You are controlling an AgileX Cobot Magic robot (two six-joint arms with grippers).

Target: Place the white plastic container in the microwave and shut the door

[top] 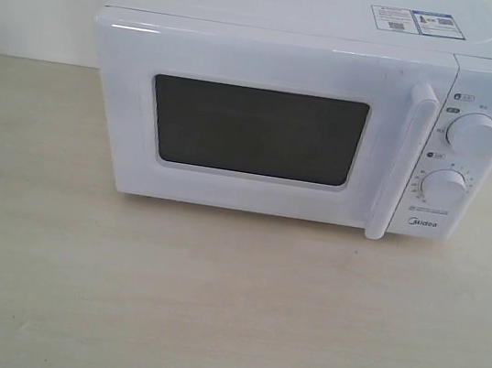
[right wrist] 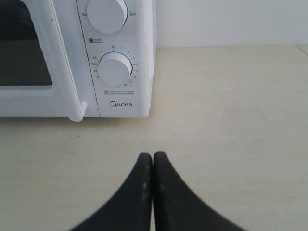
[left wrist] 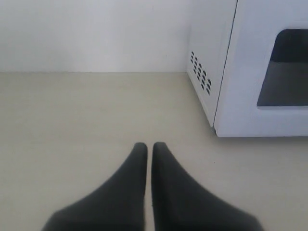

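exterior view: microwave (top: 311, 110) with door (top: 256, 132) flush; left gripper (left wrist: 147, 146) and right gripper (right wrist: 152, 155) both pressed together

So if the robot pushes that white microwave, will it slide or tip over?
Probably no tipping: the microwave is wide and low on the table. It looks big and boxy, so likely heavy; a light push may not move it. Its glossy shell could be slippery, so the bar handle seems the easier grip.
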